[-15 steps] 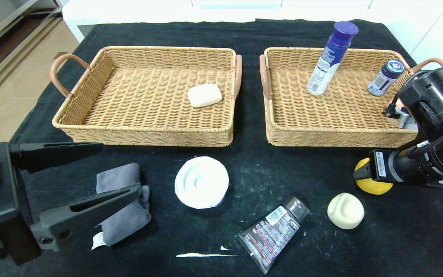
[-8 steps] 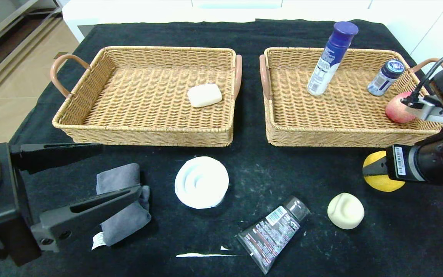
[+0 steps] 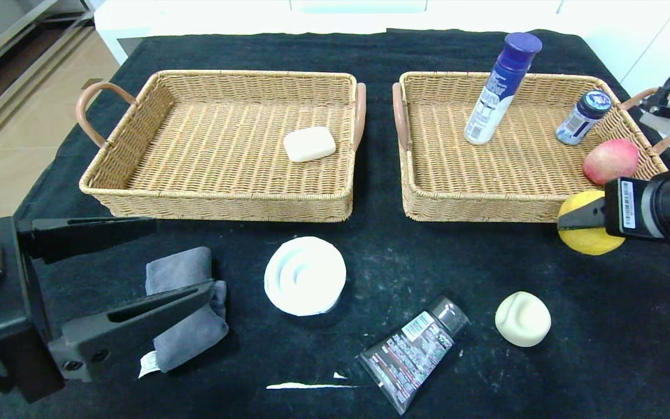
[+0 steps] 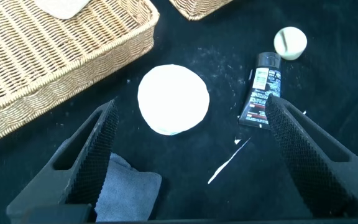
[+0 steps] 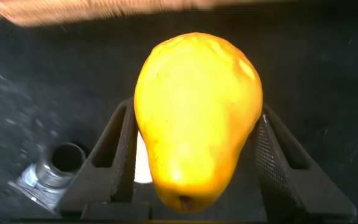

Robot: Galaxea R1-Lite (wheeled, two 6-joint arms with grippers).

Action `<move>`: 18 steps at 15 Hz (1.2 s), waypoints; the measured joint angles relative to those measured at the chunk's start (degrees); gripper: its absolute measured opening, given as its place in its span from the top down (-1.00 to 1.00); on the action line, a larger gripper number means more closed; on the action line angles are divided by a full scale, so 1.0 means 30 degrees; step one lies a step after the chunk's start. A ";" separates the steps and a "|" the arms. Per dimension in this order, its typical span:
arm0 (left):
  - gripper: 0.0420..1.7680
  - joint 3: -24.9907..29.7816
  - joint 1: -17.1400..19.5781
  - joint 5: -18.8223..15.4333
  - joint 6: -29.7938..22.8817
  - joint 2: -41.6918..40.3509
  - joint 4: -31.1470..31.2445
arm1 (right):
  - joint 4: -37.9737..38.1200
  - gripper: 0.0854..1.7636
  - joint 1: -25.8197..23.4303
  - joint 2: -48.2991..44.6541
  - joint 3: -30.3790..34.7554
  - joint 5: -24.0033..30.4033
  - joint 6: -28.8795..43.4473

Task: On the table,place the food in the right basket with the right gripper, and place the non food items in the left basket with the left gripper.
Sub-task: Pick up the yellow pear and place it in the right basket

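Observation:
My right gripper [image 3: 580,223] is shut on the yellow pear [image 3: 594,238], holding it above the table just outside the front right corner of the right basket [image 3: 486,209]. The right wrist view shows the pear [image 5: 197,118] squeezed between both fingers [image 5: 272,155]. A white bottle with a blue cap [image 3: 495,93] stands in that basket. The cream bun [image 3: 523,319] lies on the cloth in front. My left gripper [image 3: 181,256] hangs open over the grey cloth [image 3: 186,326], with the white roll [image 3: 305,276] and the black tube [image 3: 413,352] to its right. The left basket [image 3: 218,201] holds a soap bar [image 3: 309,144].
A small dark-capped bottle [image 3: 582,116] and a red apple [image 3: 610,161] sit at the right basket's right end. A thin white streak [image 3: 306,385] lies on the black cloth near the front edge. The two baskets' brown handles [image 3: 360,113] nearly meet in the middle.
My right gripper has carried the pear up and back towards the right basket's front right corner. The arm no longer covers the red apple. The left arm has stayed still.

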 joint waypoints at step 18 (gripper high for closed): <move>-0.94 -0.0008 0.0000 0.0000 -0.0020 -0.0077 -0.0037 | -0.3673 -0.24 -0.3734 0.4531 -0.6429 0.0093 -0.3633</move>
